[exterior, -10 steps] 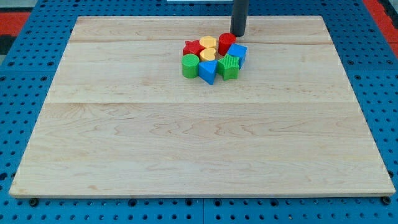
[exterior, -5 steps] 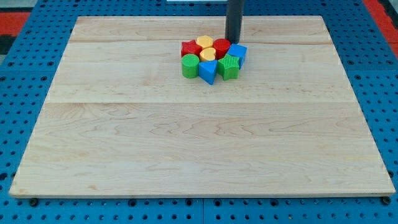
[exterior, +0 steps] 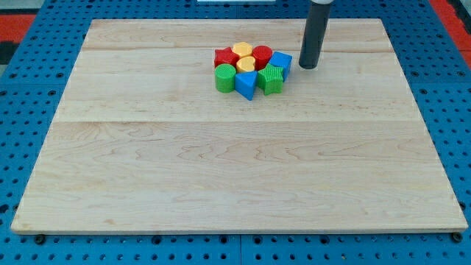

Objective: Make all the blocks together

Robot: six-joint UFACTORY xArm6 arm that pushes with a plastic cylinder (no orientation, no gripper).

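Several blocks sit packed in one tight cluster near the top middle of the wooden board (exterior: 221, 169). A red star (exterior: 224, 57), a yellow block (exterior: 241, 50) and a red cylinder (exterior: 263, 54) form the top row. A yellow heart (exterior: 246, 62) is in the middle. A green cylinder (exterior: 224, 76), a blue block (exterior: 246, 84) and a green star (exterior: 271, 78) form the bottom row. A blue cube (exterior: 282, 63) is at the cluster's right. My tip (exterior: 307, 66) stands just right of the blue cube, a small gap apart.
The board lies on a blue perforated table (exterior: 29, 110). A red area (exterior: 15, 18) shows at the view's top left corner and another at the top right.
My tip pushed the red cylinder in from the top of the cluster, then moved right and down to the blue cube's right side.
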